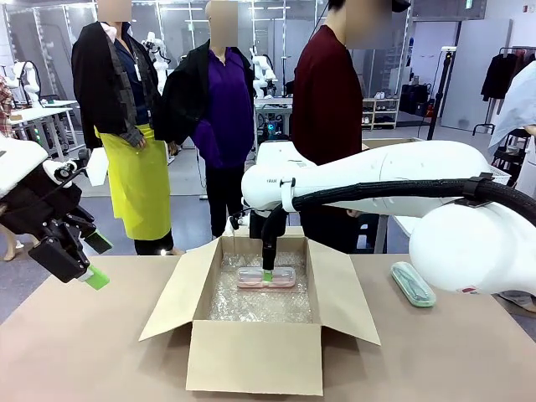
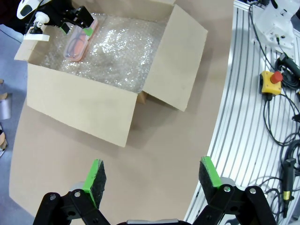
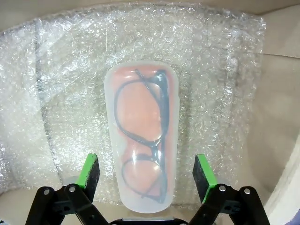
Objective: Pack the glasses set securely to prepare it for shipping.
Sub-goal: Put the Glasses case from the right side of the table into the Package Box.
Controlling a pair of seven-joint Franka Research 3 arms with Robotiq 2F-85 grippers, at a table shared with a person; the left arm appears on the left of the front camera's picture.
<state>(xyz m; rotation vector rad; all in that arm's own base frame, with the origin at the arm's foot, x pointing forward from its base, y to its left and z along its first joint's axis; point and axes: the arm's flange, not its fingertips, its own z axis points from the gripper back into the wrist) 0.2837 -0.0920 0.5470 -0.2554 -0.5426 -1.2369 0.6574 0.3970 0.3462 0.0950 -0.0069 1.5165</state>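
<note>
Pink case (image 3: 140,108) glossy translucent plastic; box (image 1: 251,360) matt cardboard; bubble wrap (image 3: 225,70) shiny

**Open carton on a brown tabletop**

A cardboard box (image 1: 251,358) stands near the middle of the brown tabletop (image 1: 84,352), its flaps folded outward. Bubble wrap (image 1: 260,308) lines its floor. A person in a dark red top (image 1: 327,109) stands at the far side, just behind the box. In the left wrist view, a ribbed metal surface (image 2: 243,117) borders the tabletop and carries a yellow switch box with a red button (image 2: 272,82) and loose black cables (image 2: 281,145).
</note>
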